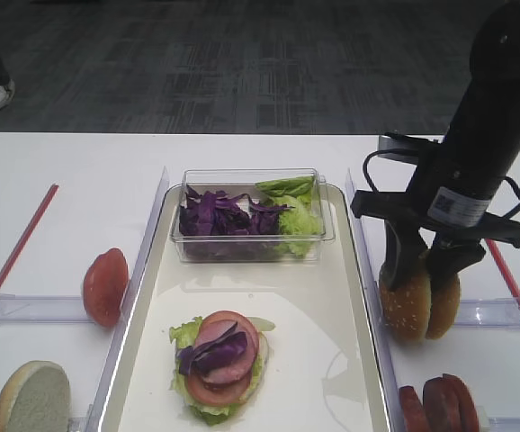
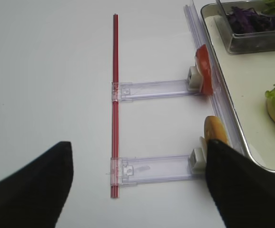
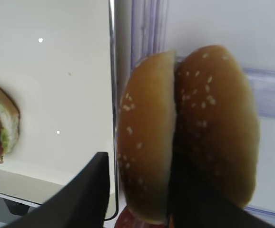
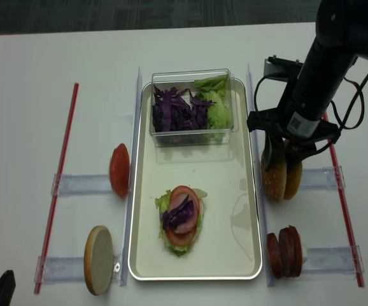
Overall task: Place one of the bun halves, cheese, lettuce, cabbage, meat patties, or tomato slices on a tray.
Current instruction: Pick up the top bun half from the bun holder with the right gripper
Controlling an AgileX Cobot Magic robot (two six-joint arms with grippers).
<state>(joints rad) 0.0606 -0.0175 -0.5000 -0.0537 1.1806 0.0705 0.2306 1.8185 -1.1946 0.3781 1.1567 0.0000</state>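
meat patties (image 1: 438, 402): cut off by frame edge | left claw (image 2: 137, 190): blurred

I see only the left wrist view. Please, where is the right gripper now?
Observer: The right gripper is down on two sesame bun halves that stand on edge right of the tray.
Operator: Which one does it take?
Observer: Its fingers straddle the bun half nearer the tray; I cannot tell if they are pressing it.
Operator: Is anything else on that side?
Observer: Yes, the meat patties stand on edge closer to the camera than the buns.
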